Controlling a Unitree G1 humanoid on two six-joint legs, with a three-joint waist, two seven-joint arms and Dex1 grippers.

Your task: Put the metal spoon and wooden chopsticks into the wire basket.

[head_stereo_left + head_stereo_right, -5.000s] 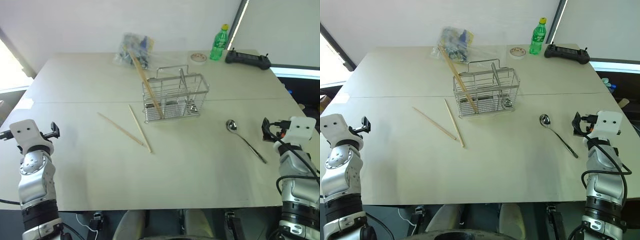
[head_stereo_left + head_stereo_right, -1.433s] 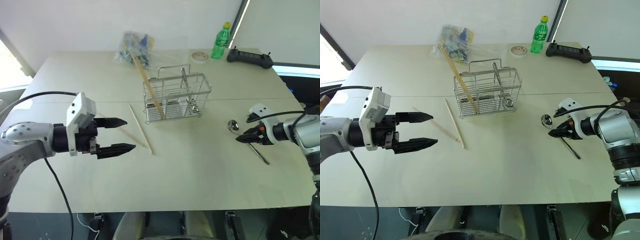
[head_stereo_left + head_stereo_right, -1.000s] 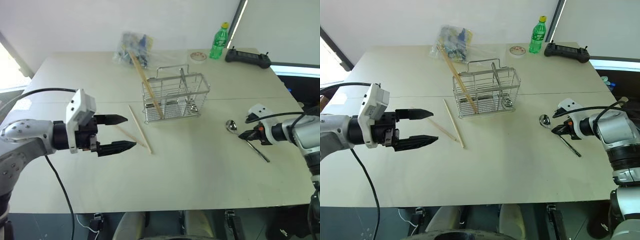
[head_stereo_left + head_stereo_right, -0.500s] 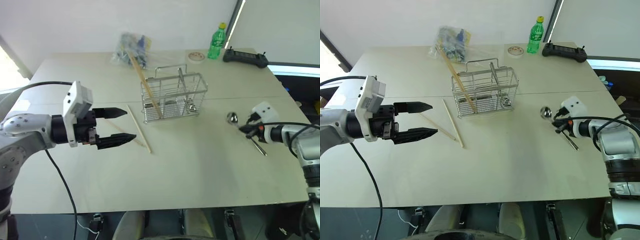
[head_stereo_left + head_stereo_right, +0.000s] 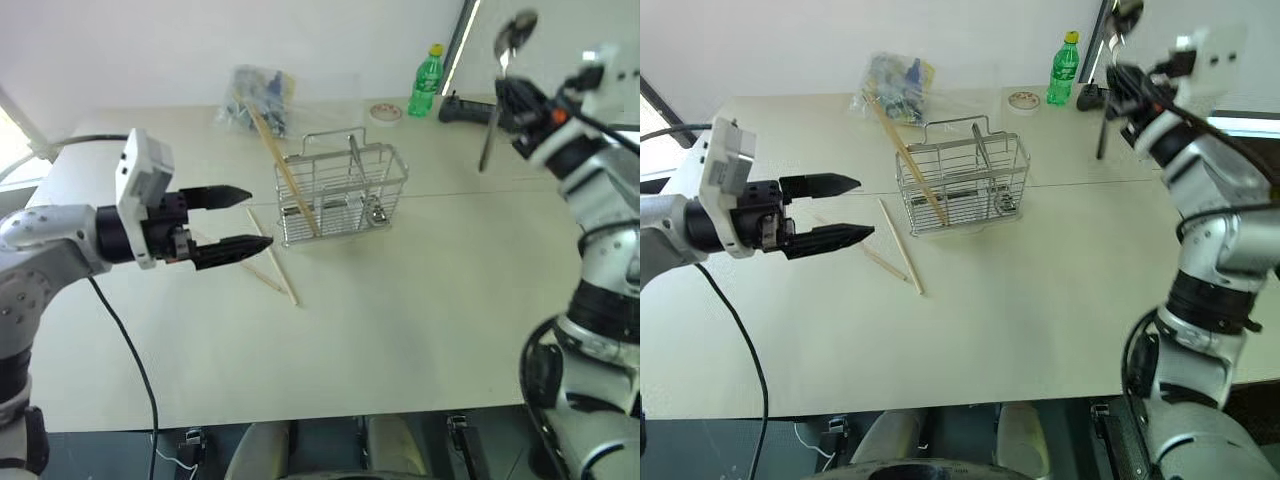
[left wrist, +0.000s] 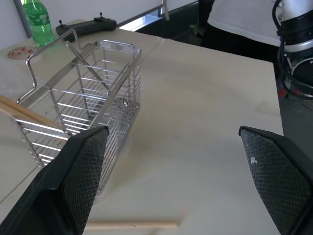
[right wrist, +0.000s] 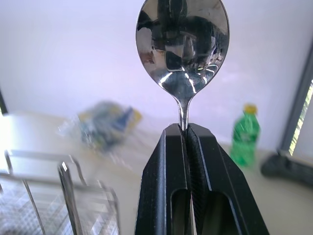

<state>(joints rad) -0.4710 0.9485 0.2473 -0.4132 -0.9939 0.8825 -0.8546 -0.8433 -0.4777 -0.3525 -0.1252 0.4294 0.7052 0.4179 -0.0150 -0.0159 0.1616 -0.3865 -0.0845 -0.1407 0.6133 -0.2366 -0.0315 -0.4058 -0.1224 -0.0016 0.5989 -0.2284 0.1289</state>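
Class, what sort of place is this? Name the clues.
Probably a robot test room, not a kitchen: a bare pale table against a plain wall, with a black handheld controller beside a green bottle and a wire basket.

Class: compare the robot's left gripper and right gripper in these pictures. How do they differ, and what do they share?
The left gripper stands open and empty; the right gripper is shut on the metal spoon. The left gripper is held well above the table beside the wire basket; the right gripper is raised high. Both have two black fingers.

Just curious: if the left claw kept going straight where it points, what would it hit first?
Probably the basket, which lies ahead of the open left claw; depth is hard to judge.
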